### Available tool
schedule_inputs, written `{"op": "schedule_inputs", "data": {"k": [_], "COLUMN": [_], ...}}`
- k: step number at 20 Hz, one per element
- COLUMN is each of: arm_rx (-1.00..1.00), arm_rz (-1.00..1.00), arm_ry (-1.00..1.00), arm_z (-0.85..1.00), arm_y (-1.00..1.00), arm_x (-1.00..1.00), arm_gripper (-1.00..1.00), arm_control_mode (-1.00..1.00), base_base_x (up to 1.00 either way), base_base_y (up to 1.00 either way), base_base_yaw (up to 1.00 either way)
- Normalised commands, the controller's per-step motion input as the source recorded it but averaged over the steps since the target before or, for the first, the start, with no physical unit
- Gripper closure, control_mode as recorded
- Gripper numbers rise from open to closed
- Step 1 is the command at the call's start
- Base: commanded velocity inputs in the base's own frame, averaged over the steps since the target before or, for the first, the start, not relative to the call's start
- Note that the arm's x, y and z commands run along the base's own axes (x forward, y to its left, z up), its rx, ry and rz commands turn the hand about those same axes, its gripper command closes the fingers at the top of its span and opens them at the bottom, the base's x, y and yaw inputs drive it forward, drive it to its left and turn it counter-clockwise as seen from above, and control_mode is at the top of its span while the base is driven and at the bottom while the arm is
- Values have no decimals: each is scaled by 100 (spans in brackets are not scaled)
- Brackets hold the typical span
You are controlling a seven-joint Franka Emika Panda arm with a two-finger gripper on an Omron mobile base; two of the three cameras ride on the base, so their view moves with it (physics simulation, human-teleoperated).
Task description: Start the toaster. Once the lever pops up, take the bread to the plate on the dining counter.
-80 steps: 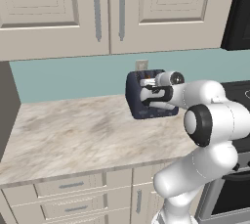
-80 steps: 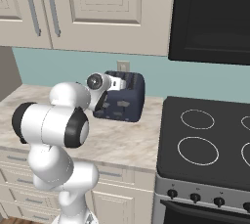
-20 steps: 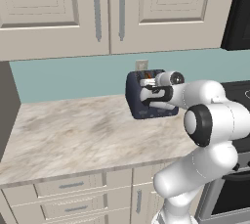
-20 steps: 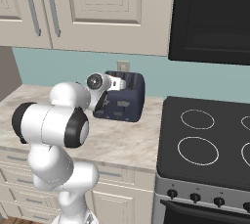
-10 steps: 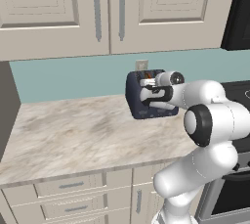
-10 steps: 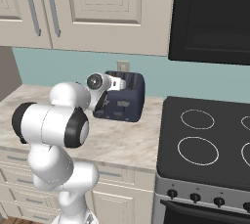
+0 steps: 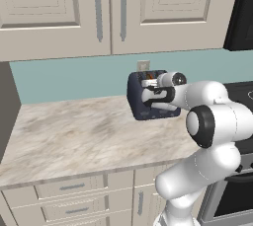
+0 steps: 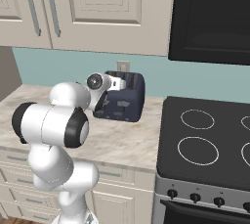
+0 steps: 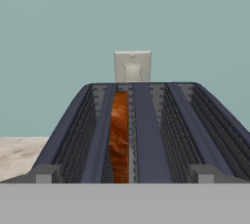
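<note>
Evidently little of the task was completed: the bread (image 9: 119, 137) was seen seated in a slot of the toaster (image 7: 146, 95) on the worktop (image 7: 84, 131), while the gripper (image 7: 147, 94), jaws wide apart and empty, was positioned at the toaster's front end, with the carry to the plate judged outstanding.

the toaster (image 7: 148, 102) looks matt navy plastic with dull greyish patches. the bread (image 9: 119, 135) shows a rough, glossy brown crust. the desk (image 7: 79, 131) is smooth beige marbled stone. the stove top (image 8: 205, 140) is glossy black.
</note>
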Motion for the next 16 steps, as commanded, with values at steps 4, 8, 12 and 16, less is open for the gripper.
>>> {"op": "schedule_inputs", "data": {"k": [4,8,12,16], "arm_rx": [0,0,0,0], "arm_rz": [0,0,0,0], "arm_ry": [0,0,0,0], "arm_z": [0,0,0,0], "arm_y": [1,5,5,1], "arm_x": [6,17,19,10], "arm_gripper": [-100,-100,-100,-100], "arm_control_mode": [-100,-100,-100,-100], "base_base_x": [0,0,0,0], "base_base_y": [0,0,0,0], "base_base_yaw": [0,0,0,0]}}
